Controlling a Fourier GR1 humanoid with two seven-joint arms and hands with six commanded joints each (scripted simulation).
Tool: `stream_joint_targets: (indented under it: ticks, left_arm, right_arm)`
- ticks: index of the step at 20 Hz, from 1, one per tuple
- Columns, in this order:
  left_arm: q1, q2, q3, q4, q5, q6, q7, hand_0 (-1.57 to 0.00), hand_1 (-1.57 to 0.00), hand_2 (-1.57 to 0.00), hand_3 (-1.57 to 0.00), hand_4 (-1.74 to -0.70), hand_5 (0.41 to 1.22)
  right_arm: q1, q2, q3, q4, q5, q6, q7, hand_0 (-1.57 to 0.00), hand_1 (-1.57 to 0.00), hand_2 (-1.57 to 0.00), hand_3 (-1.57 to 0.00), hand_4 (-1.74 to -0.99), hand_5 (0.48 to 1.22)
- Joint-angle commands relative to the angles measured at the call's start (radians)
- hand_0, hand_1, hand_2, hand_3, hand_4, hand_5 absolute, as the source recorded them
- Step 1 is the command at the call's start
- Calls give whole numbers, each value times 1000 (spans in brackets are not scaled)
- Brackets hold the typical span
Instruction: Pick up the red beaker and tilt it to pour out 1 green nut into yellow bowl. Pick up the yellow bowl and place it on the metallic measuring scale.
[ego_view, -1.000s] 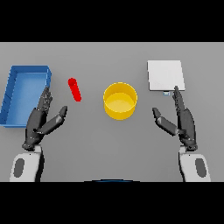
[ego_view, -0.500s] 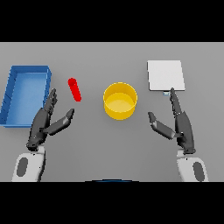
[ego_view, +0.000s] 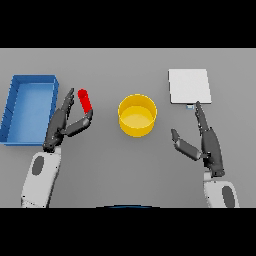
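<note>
red beaker (ego_view: 85, 100) seen standing on grey table (ego_view: 100, 170), between spread fingers and thumb of left hand (ego_view: 62, 124), beside blue tray (ego_view: 29, 107). yellow bowl (ego_view: 137, 115) centred. right hand (ego_view: 205, 142) held open below metallic scale (ego_view: 189, 86).

A rectangular blue open-topped tray (ego_view: 17, 97) with raised walls sits at the left side of the flat grey table (ego_view: 125, 165). The tray lies at a slight slant, its far end nearer the table's middle than its near end. Its floor is the same blue as its walls, and nothing shows inside it. Its near left corner runs out at the view's left edge. The table surface is a uniform grey across the whole view.
</note>
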Motion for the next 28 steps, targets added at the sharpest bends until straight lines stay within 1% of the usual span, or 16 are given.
stream_joint_targets:
  ticks: [1,2,4,11,13,16,18,20,21,22,23,24,25,26,27,28]
  left_arm:
    - [-24,2,12,40,2,3,-18,1,1,1,1,-1267,673]
    - [-47,0,21,74,3,7,-24,1,1,1,1,-1271,677]
    - [-91,-9,25,124,0,11,-27,1,1,1,1,-1280,682]
    - [-208,-10,45,272,-19,26,-48,1,1,1,1,-1290,684]
    - [-239,-10,55,306,-17,28,-51,1,1,1,1,-1289,683]
    - [-264,-19,67,343,-2,17,-78,1,1,1,1,-1309,688]
    - [-288,-23,79,390,0,21,-109,1,1,1,1,-1329,695]
    - [-304,-26,95,425,11,21,-139,1,1,0,1,-1348,704]
    - [-323,-33,110,438,25,26,-143,1,-26,-67,-31,-1378,724]
    - [-343,-46,126,466,35,40,-142,-119,-146,-182,-124,-1410,750]
    - [-342,-47,135,470,43,43,-149,-285,-328,-364,-292,-1449,783]
    - [-348,-51,141,481,40,62,-141,-441,-481,-523,-547,-1448,871]
    - [-354,-51,138,488,29,76,-144,-662,-699,-733,-724,-1500,941]
    - [-359,-53,134,501,19,79,-167,-844,-874,-900,-838,-1541,997]
    - [-360,-48,127,502,10,72,-173,-989,-1013,-1034,-926,-1575,1042]
    - [-369,-46,119,508,4,70,-168,-1106,-1125,-1142,-974,-1603,1078]
  right_arm:
    - [-7,5,5,-5,4,-3,8,1,1,1,1,-1274,635]
    - [5,4,3,-4,1,-1,-4,1,1,1,1,-1268,635]
    - [-4,-3,-6,-6,-4,-1,16,1,1,1,1,-1266,635]
    - [-5,-6,-11,-10,-18,7,10,1,1,1,1,-1269,643]
    - [-15,-7,-19,-7,-26,7,24,1,1,1,1,-1268,641]
    - [-3,6,-6,-4,-15,3,27,1,1,1,1,-1269,640]
    - [4,-6,-8,-32,-8,-1,24,1,1,1,1,-1264,640]
    - [0,-9,-13,-22,-10,0,32,1,1,1,1,-1261,641]
    - [-3,-3,-8,-18,-4,-4,37,1,1,1,1,-1259,642]
    - [-8,-3,-13,-14,-8,-5,37,1,1,1,1,-1260,642]
    - [4,-7,-11,-12,-3,-4,21,1,1,1,1,-1258,644]
    - [-2,-9,-15,-9,-8,-3,19,1,1,1,1,-1257,645]
    - [0,-11,-14,-16,-4,-5,21,1,1,1,1,-1255,644]
    - [-6,-5,-12,-16,-4,-8,31,1,1,1,1,-1256,646]
    - [5,0,-7,-21,-5,-7,18,1,1,1,1,-1254,645]
    - [9,-4,-15,-17,-10,-7,14,1,1,1,1,-1252,644]
